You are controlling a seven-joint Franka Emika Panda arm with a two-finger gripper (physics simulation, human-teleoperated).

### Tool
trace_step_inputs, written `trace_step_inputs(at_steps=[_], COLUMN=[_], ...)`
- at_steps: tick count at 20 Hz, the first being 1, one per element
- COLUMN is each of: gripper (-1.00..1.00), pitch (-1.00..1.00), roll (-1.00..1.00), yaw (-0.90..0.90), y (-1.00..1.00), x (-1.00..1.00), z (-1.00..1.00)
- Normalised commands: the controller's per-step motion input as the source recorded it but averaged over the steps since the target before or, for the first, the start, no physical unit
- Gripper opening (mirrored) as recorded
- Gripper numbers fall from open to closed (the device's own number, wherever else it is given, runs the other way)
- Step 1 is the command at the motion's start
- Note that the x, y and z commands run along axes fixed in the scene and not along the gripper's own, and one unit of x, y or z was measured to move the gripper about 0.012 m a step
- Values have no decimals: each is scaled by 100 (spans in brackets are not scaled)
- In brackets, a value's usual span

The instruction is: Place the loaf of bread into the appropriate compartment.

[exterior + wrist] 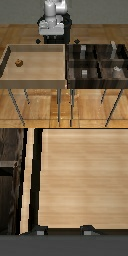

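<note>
The loaf of bread [19, 63] is a tiny brown lump on the floor of the light-wood tray [35, 80], near its side at the exterior view's left. My gripper [51, 39] hangs above the tray's far edge, well away from the loaf. In the wrist view the gripper [64, 231] is open, its two fingertips [40, 231] wide apart over bare tray floor with nothing between them. The loaf does not show there. The compartment [77, 76] is the near quarter of the dark bin next to the tray, and it holds a small pale grey cube [84, 73].
The dark divided bin [97, 62] stands beside the tray at the exterior view's right. Its far quarters hold tall grey blocks [82, 50]. Another pale object [116, 70] sits in the near quarter at the right. Both containers stand on thin legs.
</note>
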Motion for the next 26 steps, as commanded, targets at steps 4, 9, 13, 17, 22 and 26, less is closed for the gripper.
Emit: trace_step_inputs(at_steps=[4, 9, 13, 17, 22, 26], gripper=[100, 100, 100, 100, 100, 100], pitch=[0, 0, 0, 0, 0, 0], roll=[0, 0, 0, 0, 0, 0], yaw=[0, 0, 0, 0, 0, 0], y=[0, 0, 0, 0, 0, 0], x=[0, 0, 0, 0, 0, 0], z=[0, 0, 0, 0, 0, 0])
